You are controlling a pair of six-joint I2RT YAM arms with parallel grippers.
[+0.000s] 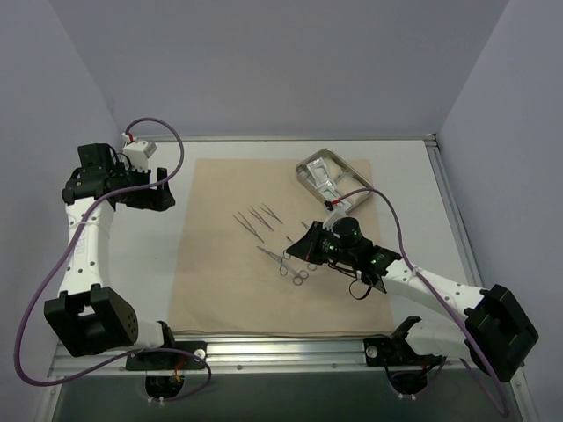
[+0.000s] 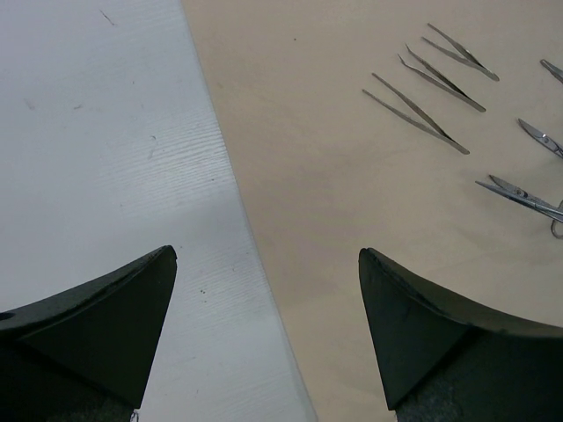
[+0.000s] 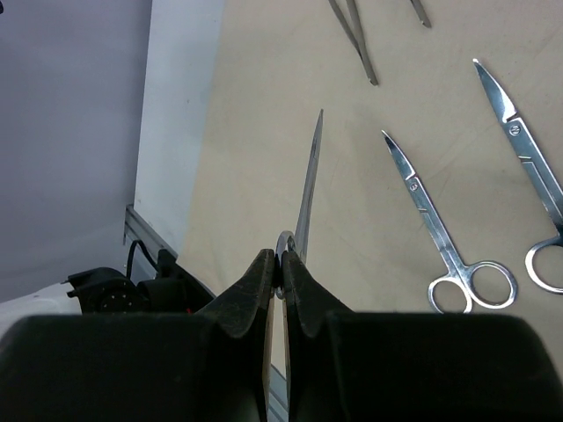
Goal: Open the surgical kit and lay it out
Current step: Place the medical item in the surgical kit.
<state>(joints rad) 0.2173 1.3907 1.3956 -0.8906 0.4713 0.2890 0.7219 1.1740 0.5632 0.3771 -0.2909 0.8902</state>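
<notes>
The tan cloth point(image 1: 220, 264) lies spread flat on the table. Three thin tweezers point(image 1: 255, 218) lie side by side on it, also seen in the left wrist view point(image 2: 413, 110). Two ring-handled scissors point(image 1: 288, 264) lie below them, and both show in the right wrist view point(image 3: 431, 220). My right gripper point(image 3: 280, 264) is shut on the ring handle of a third pair point(image 3: 310, 189) and holds it above the cloth, its tip pointing away. My left gripper point(image 2: 268, 255) is open and empty over the cloth's left edge. The steel tray point(image 1: 310, 167) sits at the cloth's far right corner.
The tray holds clear packets point(image 1: 327, 180), and a white piece point(image 1: 350, 201) lies at its near end. The right arm's cable point(image 1: 391, 220) loops over the table's right side. Walls close in at left, right and back. A metal rail point(image 1: 290, 347) runs along the near edge.
</notes>
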